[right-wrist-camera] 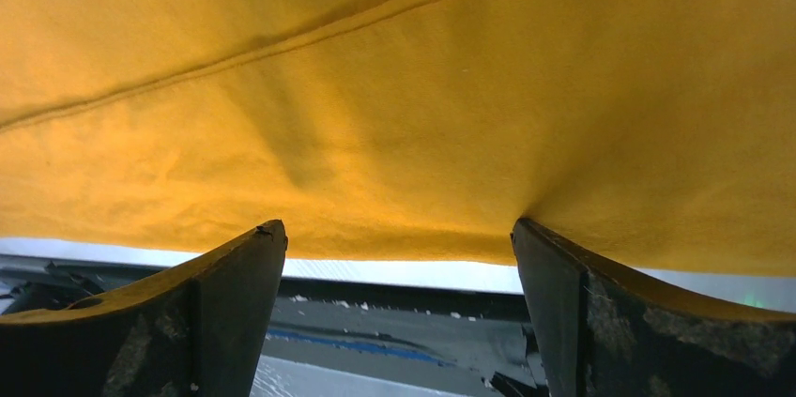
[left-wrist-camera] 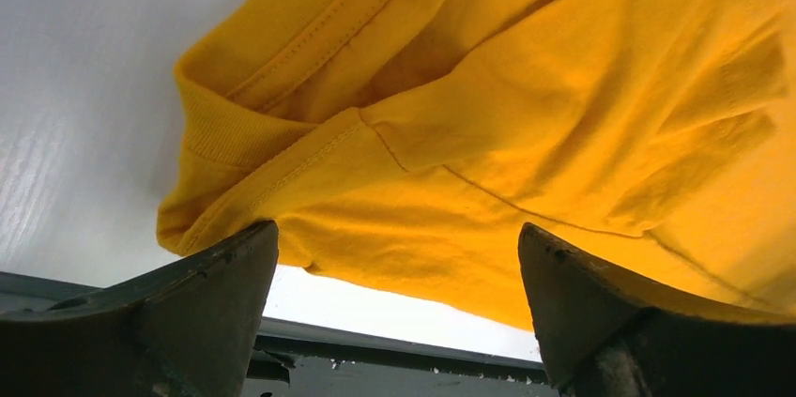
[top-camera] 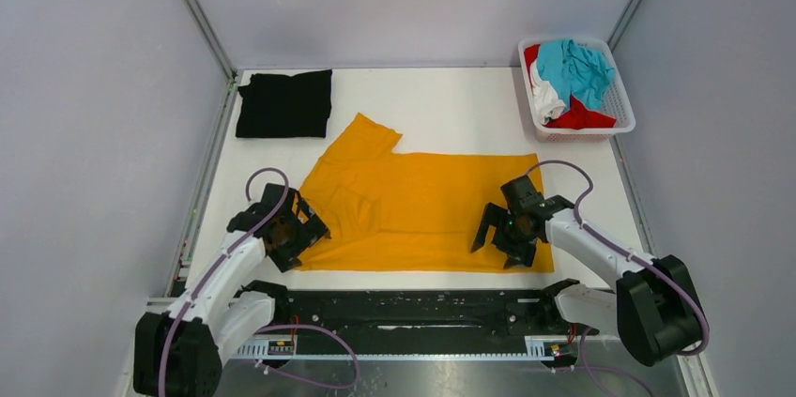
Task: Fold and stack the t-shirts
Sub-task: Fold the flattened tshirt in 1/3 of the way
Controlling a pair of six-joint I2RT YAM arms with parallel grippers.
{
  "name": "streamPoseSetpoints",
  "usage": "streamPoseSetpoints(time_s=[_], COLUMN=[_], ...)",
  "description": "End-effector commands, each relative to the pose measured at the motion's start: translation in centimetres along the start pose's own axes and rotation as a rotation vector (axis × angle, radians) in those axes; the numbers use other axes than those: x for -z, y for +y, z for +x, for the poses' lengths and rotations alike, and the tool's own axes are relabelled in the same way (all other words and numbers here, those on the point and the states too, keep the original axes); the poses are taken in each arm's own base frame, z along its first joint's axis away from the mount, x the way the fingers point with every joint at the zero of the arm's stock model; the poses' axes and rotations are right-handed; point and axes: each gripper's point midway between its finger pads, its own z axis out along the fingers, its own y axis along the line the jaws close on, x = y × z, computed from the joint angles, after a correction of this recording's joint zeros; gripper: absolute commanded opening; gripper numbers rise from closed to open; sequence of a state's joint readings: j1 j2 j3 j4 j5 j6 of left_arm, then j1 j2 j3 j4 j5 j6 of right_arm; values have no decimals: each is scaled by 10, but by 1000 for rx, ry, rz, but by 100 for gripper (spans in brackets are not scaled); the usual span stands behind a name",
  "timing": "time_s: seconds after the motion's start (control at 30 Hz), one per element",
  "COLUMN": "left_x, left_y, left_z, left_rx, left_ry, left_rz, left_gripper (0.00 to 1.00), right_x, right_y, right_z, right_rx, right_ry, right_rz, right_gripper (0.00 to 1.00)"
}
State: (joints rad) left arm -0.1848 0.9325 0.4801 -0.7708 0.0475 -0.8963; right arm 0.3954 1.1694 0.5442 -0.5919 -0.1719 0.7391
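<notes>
Left gripper (top-camera: 298, 228): jaws spread wide, holding nothing. It sits low over the near-left corner of the orange shirt (top-camera: 422, 209), where the cloth is doubled over on itself. In the wrist view both fingers (left-wrist-camera: 197, 303) straddle that folded edge (contact with the cloth cannot be confirmed).

Right gripper (top-camera: 507, 233): jaws likewise spread wide, nothing grasped. It is low over the shirt's near-right edge. In its wrist view the cloth puckers at the tip of one finger (right-wrist-camera: 582, 303), so that tip appears to touch. The other tip is just beside the hem.

Orange shirt: spread flat across the middle of the table (top-camera: 451, 97), with one sleeve pointing to the far left.

Black shirt (top-camera: 284, 103): folded, at the far-left corner, apart from the orange one.

Basket (top-camera: 582, 134): far-right corner, holding the teal shirt (top-camera: 584, 68), red shirt (top-camera: 587, 118) and white shirt (top-camera: 544, 97), all crumpled together.

Surface: white tabletop, with a black rail (top-camera: 413, 308) along its near edge between the arm bases.

Room: plain pale grey walls (top-camera: 94, 134) on three sides.
</notes>
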Motion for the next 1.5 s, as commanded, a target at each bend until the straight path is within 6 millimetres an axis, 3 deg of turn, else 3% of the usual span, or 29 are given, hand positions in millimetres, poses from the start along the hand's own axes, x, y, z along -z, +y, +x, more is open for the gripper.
streamPoseSetpoints(time_s=[0.0, 0.3, 0.53, 0.63, 0.67, 0.73, 0.83, 0.97, 1.1, 1.27, 1.47], left_x=[6, 12, 37, 50, 61, 61, 51, 29, 11, -10, -13], left_y=[11, 14, -2, -22, -44, -62, -86, -101, -79, -26, 10], left_z=[-3, -1, -14, -27, -39, -45, -52, -54, -56, -34, -21], left_rx=[77, 100, 82, 61, 37, 9, -26, -54, -58, -34, -15], left_ry=[-72, -102, -167, -217, -245, -244, -230, -188, -186, -159, -149], left_rz=[-27, -24, 50, 126, 195, 239, 280, 254, 118, -32, -135], left_gripper=[99, 99, 99, 99, 99, 99, 99, 99, 99, 99, 99], right_x=[4, 4, 30, 40, 48, 53, 60, 64, 63, 68, 80], right_y=[-25, -23, 20, 45, 59, 65, 66, 64, 60, 58, 54], right_z=[41, 47, -2, -25, -40, -52, -64, -72, -80, -90, -105], right_rx=[-12, 21, 95, 90, 78, 68, 61, 94, 70, 86, 105], right_ry=[126, 127, -77, -190, -272, -348, -419, -468, -515, -570, -645], right_rz=[92, 55, -61, -157, -219, -251, -256, -239, -225, -199, -160], right_gripper=[99, 100, 99, 99, 98, 98, 98, 98, 98, 99, 98])
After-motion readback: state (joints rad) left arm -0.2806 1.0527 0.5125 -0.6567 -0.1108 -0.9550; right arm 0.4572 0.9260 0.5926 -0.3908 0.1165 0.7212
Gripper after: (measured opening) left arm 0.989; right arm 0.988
